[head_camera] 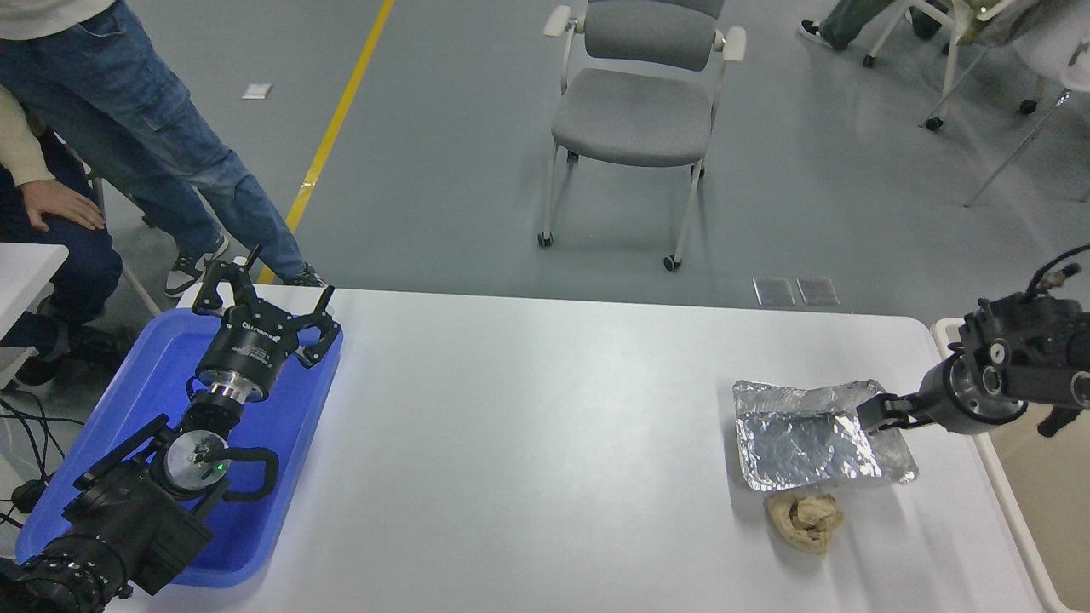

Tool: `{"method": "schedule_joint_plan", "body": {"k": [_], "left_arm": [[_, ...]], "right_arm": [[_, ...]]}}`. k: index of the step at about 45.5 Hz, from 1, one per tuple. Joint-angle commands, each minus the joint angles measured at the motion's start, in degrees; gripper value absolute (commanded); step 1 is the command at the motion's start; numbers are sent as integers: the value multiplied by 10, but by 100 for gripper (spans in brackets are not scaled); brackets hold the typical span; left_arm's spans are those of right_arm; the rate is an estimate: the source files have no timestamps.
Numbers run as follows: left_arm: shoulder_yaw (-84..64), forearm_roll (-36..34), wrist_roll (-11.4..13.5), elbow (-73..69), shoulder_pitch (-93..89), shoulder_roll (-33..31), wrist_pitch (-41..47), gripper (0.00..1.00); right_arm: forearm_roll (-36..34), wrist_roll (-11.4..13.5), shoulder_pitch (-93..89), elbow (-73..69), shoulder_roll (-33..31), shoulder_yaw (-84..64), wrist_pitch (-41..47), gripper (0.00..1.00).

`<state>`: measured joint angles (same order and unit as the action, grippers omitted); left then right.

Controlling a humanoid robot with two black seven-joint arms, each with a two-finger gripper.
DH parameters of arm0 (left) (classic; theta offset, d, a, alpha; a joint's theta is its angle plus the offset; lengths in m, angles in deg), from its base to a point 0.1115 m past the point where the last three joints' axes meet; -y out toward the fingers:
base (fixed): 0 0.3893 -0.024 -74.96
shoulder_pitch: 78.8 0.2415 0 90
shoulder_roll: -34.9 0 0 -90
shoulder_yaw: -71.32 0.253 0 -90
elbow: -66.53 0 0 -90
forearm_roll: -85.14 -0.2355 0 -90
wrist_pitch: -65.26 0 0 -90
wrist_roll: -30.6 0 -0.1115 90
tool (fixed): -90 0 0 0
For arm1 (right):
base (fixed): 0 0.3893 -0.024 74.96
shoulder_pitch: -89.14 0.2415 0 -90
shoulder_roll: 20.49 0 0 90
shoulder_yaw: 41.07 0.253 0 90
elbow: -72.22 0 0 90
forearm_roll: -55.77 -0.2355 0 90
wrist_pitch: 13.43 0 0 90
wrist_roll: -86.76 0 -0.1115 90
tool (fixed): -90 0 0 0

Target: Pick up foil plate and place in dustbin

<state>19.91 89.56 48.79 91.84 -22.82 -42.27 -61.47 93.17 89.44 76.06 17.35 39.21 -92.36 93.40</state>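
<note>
The foil plate (813, 438) is a shiny, crinkled silver tray lying flat on the white table (545, 443) at the right. My right gripper (877, 415) comes in from the right edge, low over the table, with its tip at the plate's right rim, near the far right corner. It does not touch the foil yet. The dustbin (1052, 511) is a beige bin at the table's right edge; only its left rim and part of its inside show, behind my right wrist. My left gripper (264, 294) is parked open and empty over the blue tray.
A crumpled tan paper ball (805, 519) lies just in front of the plate, almost touching it. A blue plastic tray (289, 477) sits at the left under my left arm. People stand and sit at the far left. A grey chair (639, 111) stands beyond the table.
</note>
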Motion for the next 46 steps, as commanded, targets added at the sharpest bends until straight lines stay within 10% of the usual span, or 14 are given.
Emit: {"method": "schedule_joint_plan", "body": {"k": [1,31,46], "left_arm": [[0,1,0,0,-1,0,0,100],[0,1,0,0,-1,0,0,100],[0,0,0,0,-1,0,0,100]], "right_arm": [[1,-2,-89,82,13,50,-31,95],[1,-2,-180,162,60,79,-113,86],[-5,-1,-192,154,61,100,-110,50]]}}
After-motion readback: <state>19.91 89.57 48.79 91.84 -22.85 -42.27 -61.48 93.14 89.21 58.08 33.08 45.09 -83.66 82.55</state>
